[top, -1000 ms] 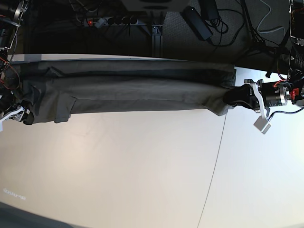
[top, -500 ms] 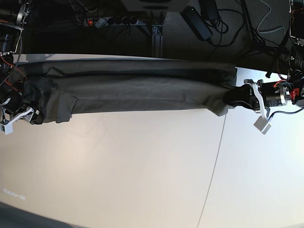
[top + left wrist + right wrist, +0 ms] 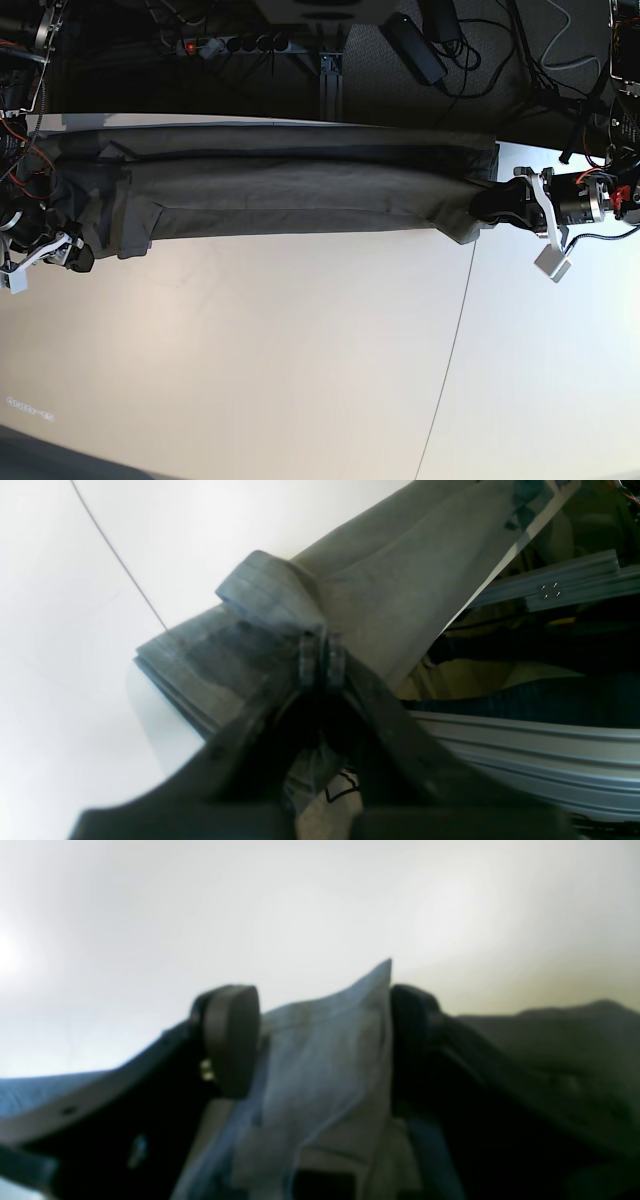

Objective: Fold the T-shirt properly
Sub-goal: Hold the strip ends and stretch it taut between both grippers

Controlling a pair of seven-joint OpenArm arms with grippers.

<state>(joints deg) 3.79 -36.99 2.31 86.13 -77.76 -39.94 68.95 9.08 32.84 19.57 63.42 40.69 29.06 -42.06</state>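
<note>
Dark olive-grey cotton T-shirt [image 3: 290,185] stretched across the white table [image 3: 300,360]: left end effector [image 3: 500,205] pinches its 3 o'clock end, right end effector [image 3: 68,252] spread wide around the 9 o'clock end.

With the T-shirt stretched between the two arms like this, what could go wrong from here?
1. The right gripper stands open with a fold of the T-shirt between its fingers, so that end is not held and may slump or slip out.
2. The left gripper pinches only a small bunched corner; a pull could free it.
3. The shirt lies along the table's far edge, so loose cloth might slide off.
</note>
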